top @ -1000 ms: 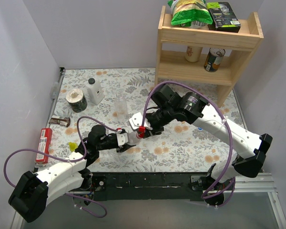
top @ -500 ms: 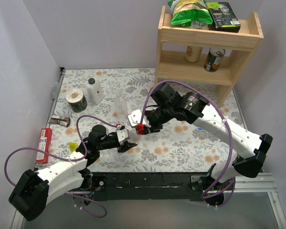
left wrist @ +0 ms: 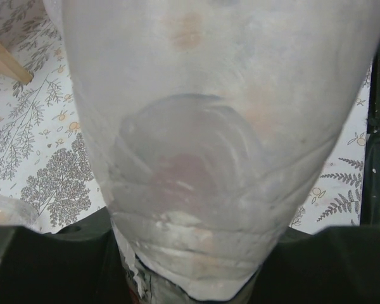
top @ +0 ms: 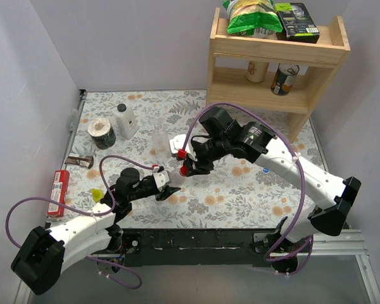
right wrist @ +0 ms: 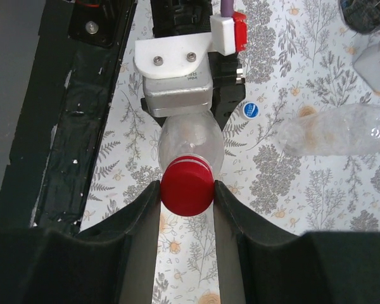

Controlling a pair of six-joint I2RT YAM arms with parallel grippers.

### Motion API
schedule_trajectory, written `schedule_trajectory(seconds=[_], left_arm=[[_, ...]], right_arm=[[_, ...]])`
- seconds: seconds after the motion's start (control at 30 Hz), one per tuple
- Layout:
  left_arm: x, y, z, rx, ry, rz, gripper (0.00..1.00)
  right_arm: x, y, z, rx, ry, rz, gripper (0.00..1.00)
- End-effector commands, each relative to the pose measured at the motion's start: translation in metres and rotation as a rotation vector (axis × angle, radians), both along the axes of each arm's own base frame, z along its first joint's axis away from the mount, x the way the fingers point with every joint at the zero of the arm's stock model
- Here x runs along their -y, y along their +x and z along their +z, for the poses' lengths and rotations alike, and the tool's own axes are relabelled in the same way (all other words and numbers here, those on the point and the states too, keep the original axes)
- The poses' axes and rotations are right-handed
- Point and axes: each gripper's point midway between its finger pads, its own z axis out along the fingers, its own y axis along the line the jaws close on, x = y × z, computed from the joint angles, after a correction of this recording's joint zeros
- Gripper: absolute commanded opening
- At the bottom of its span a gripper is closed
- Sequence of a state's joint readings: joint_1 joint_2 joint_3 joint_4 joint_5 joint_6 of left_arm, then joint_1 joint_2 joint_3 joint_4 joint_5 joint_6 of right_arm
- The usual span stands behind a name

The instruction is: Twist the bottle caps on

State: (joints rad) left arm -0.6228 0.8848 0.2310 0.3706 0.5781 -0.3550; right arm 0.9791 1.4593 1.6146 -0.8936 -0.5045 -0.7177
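- While the red cap (right wrist: 187, 188) sits at the mouth of the clear bottle (right wrist: 190, 142), the step in hand is judged to be threading it on. Both are held off the desk (top: 240, 196), out from the foot of the wooden shelf (top: 278, 49) toward the arm bases.
- Right gripper (top: 185, 170): fingers (right wrist: 139, 221) clamped on the cap's sides.
- Left gripper (top: 166, 185): fingers clamped round the bottle's body.
- How far the thread has engaged cannot be told.
- Recommended: keep the cap's axis in line with the neck, press lightly along it, and turn the cap while the left side stops the bottle rotating. A tilted start would likely cross-thread.
- Bottle grip should be firm but modest, as the thin wall looks liable to buckle.
- Cap: opaque, glossy hard plastic, round, with a pale ring beneath it.
- Bottle: thin, see-through, rounded at the shoulder; cloudy in the left wrist view, with concentric ridges.
- Desk: matt floral-print covering.
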Motion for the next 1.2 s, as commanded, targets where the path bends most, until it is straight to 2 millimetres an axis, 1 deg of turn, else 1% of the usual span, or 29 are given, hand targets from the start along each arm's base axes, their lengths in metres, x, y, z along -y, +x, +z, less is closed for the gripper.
schedule_trajectory(seconds=[0.0,0.07,0.17,0.2,0.27,0.3,0.33,0.37,0.4,0.43,0.47,0.5,0.53,0.57,0.6,0.63,0.67,0.7,0.73,0.77,0.8,0.83,0.87,0.9,0.93,0.97,1.07,1.1,1.17], left_arm=[[0.009,0.012,0.090,0.305,-0.208,-0.001,0.00],[0.009,0.017,0.095,0.293,-0.222,0.022,0.00],[0.009,0.022,0.094,0.283,-0.212,0.045,0.00],[0.009,0.023,0.093,0.276,-0.206,0.053,0.00],[0.005,0.030,0.094,0.268,-0.203,0.099,0.00],[0.004,0.032,0.094,0.269,-0.201,0.114,0.00],[0.002,0.034,0.094,0.267,-0.200,0.131,0.00],[0.000,0.035,0.091,0.252,-0.188,0.144,0.00],[-0.001,0.036,0.089,0.248,-0.176,0.154,0.00],[-0.002,0.036,0.087,0.246,-0.167,0.155,0.00],[-0.004,0.034,0.082,0.229,-0.148,0.153,0.00],[-0.003,0.030,0.079,0.213,-0.141,0.137,0.00],[-0.002,0.027,0.075,0.196,-0.132,0.124,0.00],[-0.002,0.022,0.063,0.146,-0.097,0.106,0.00],[0.001,0.015,0.062,0.121,-0.089,0.064,0.00],[0.003,0.008,0.058,0.088,-0.078,0.035,0.00],[0.002,0.001,0.047,0.037,-0.051,0.012,0.00],[0.003,-0.003,0.046,0.014,-0.051,-0.005,0.00],[0.006,-0.012,0.043,-0.021,-0.054,-0.044,0.00],[0.005,-0.018,0.035,-0.058,-0.033,-0.061,0.00],[0.005,-0.021,0.031,-0.082,-0.023,-0.075,0.00],[0.006,-0.025,0.028,-0.097,-0.017,-0.091,0.00],[0.004,-0.028,0.025,-0.111,-0.004,-0.100,0.00],[0.004,-0.029,0.024,-0.113,0.001,-0.109,0.00],[0.004,-0.030,0.028,-0.108,0.000,-0.119,0.00],[0.004,-0.031,0.027,-0.105,0.011,-0.126,0.00],[0.004,-0.031,0.031,-0.083,0.037,-0.153,0.00],[0.003,-0.032,0.028,-0.097,0.052,-0.155,0.00],[0.003,-0.032,0.028,-0.102,0.063,-0.159,0.00]], right_arm=[[0.010,-0.008,-0.042,-0.176,-0.174,-0.086,0.32],[0.005,-0.004,-0.041,-0.206,-0.168,-0.147,0.32],[0.002,-0.001,-0.042,-0.246,-0.185,-0.200,0.31],[0.004,0.000,-0.045,-0.274,-0.214,-0.245,0.31],[0.003,0.004,-0.046,-0.292,-0.227,-0.294,0.31],[0.001,0.006,-0.045,-0.319,-0.230,-0.349,0.29],[-0.001,0.009,-0.042,-0.333,-0.221,-0.392,0.26],[-0.003,0.012,-0.039,-0.337,-0.213,-0.415,0.26],[-0.006,0.012,-0.034,-0.350,-0.200,-0.425,0.32],[-0.009,0.013,-0.033,-0.356,-0.205,-0.420,0.46],[-0.017,0.018,-0.009,-0.327,-0.148,-0.400,0.54],[-0.018,0.021,-0.001,-0.301,-0.134,-0.385,0.62],[-0.018,0.024,0.005,-0.259,-0.141,-0.355,0.75],[-0.019,0.030,0.036,-0.206,-0.082,-0.342,0.81],[-0.016,0.036,0.052,-0.178,-0.058,-0.335,0.84],[-0.007,0.036,0.049,-0.166,-0.108,-0.311,0.85],[-0.005,0.037,0.073,-0.140,-0.054,-0.305,0.86],[0.001,0.040,0.074,-0.155,-0.056,-0.308,0.86],[0.009,0.032,0.080,-0.145,-0.044,-0.273,0.87],[0.012,0.024,0.080,-0.155,-0.032,-0.230,0.87],[0.016,0.016,0.065,-0.162,-0.060,-0.190,0.87],[0.028,0.005,0.075,-0.125,-0.015,-0.148,0.87],[0.025,0.003,0.080,-0.052,0.042,-0.073,0.87],[0.029,-0.002,0.060,-0.050,0.015,-0.046,0.87],[0.035,-0.009,0.068,0.004,0.047,-0.024,0.87],[0.034,-0.007,0.067,0.080,0.053,0.009,0.86],[0.034,-0.003,0.060,0.178,0.045,0.068,0.84],[0.031,-0.001,0.061,0.195,0.054,0.075,0.83],[0.028,0.002,0.056,0.196,0.045,0.073,0.82]])
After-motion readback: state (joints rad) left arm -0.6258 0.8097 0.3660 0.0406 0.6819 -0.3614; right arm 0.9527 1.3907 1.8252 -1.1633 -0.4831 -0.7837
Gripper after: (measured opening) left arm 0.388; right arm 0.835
